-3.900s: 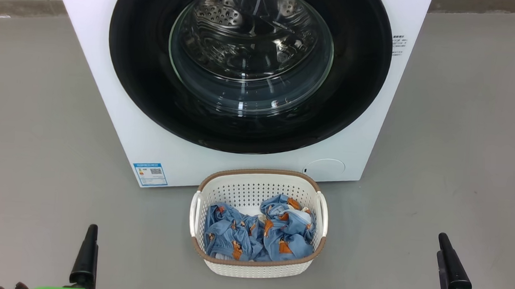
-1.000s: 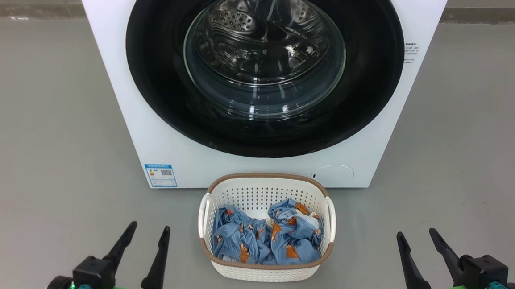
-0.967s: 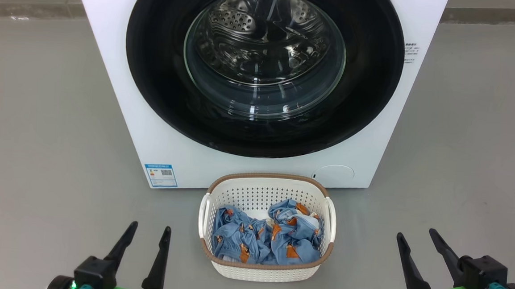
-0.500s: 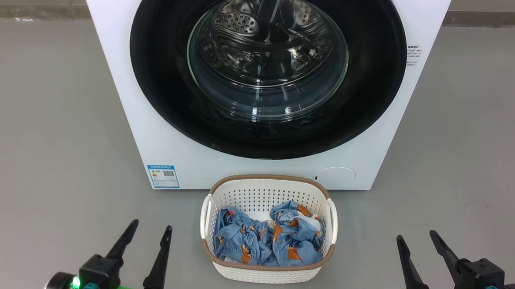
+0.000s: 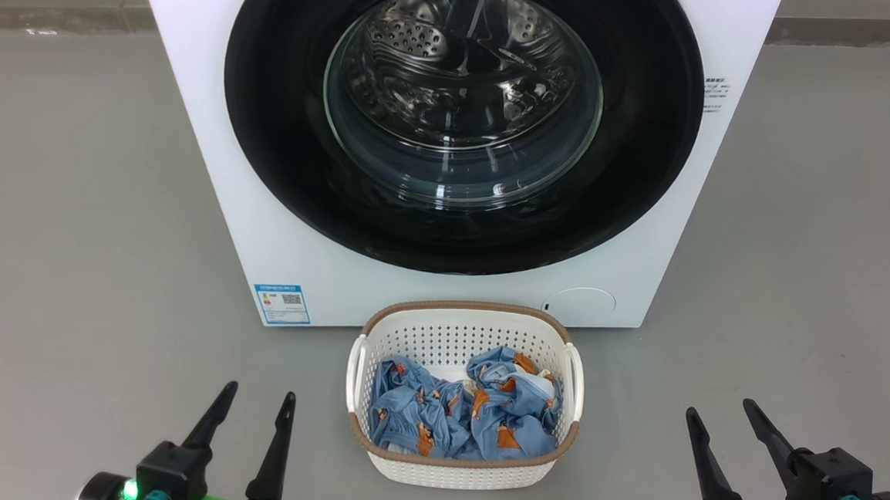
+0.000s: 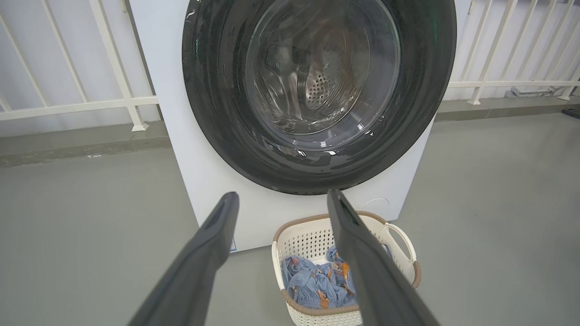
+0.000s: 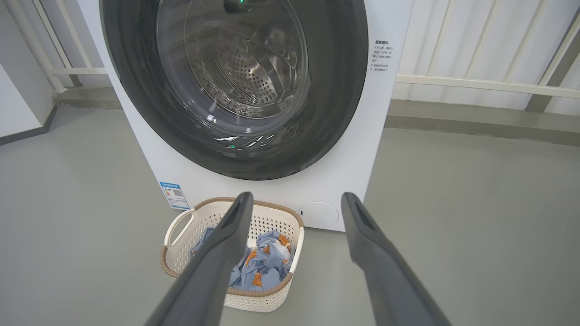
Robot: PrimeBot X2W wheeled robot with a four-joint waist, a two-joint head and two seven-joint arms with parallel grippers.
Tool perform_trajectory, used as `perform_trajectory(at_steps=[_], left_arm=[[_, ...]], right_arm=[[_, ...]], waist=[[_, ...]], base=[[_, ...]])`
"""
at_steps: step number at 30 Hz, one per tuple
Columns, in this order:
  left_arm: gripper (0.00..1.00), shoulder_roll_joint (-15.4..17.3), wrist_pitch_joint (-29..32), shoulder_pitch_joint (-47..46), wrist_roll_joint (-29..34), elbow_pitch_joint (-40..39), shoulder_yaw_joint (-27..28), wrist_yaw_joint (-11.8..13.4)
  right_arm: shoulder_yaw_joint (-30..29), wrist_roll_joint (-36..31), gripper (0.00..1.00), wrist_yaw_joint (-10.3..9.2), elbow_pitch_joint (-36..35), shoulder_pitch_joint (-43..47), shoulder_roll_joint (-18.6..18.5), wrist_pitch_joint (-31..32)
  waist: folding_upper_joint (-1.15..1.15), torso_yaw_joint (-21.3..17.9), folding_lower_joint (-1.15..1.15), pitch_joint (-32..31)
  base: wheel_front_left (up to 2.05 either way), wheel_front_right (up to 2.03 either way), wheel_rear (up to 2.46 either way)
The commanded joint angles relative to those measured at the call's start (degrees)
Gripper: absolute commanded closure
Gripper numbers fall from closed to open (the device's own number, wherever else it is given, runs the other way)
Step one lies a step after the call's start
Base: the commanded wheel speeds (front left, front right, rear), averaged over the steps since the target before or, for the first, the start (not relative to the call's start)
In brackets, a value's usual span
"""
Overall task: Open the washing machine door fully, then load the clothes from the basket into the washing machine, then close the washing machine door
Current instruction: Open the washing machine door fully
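Observation:
The white washing machine [image 5: 211, 158] stands ahead with its round black door [image 5: 645, 138] closed flat against the front; steel drum shows through the glass. On the floor before it sits the cream basket [image 5: 471, 321], holding blue bear-print clothes [image 5: 462, 413]. My left gripper [image 5: 260, 389] is open at the lower left, well short of the basket. My right gripper [image 5: 717, 406] is open at the lower right. In the left wrist view the door [image 6: 435, 90], basket [image 6: 403, 235] and clothes [image 6: 310, 285] lie beyond the open left gripper [image 6: 283, 197]. The right wrist view has the door [image 7: 340, 90], basket [image 7: 181, 226], clothes [image 7: 263, 267] and open right gripper [image 7: 297, 197].
Grey floor [image 5: 68, 219] spreads on both sides of the machine. A blue sticker [image 5: 281, 303] and a round flap [image 5: 581, 305] sit low on its front. White railings [image 6: 90, 104] run behind it.
Since about four seconds ago both grippers have turned so that both fingers show, and the camera has shifted slightly. Over the last half second nothing has visibly moved.

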Motion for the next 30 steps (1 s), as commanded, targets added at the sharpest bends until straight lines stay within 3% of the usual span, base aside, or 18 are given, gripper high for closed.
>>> perform_trajectory(at_steps=[1, 11, 30], left_arm=[[0.00, 1.10, 0.13, -2.64, -0.03, -1.12, 1.73, 0.64], [0.00, 1.45, -0.17, -2.95, 0.17, -1.06, 1.23, 1.25], [0.00, 1.37, -0.83, -3.86, -0.96, -1.52, 1.25, 1.84]], right_arm=[[1.23, 0.01, 0.00, 0.09, -1.39, -0.87, -0.71, -0.69], [0.92, 0.25, 0.00, 0.09, -1.46, -0.87, -0.43, -0.71], [0.35, 0.56, 0.00, 0.09, -1.32, -1.39, -0.57, -1.05]], waist=[[0.00, -0.01, 0.00, 0.02], [0.00, -0.06, 0.00, 0.10], [0.00, -0.14, 0.00, 0.71]], base=[[0.11, 0.11, -0.21], [0.54, 0.54, -1.08], [1.16, 1.16, -2.33]])
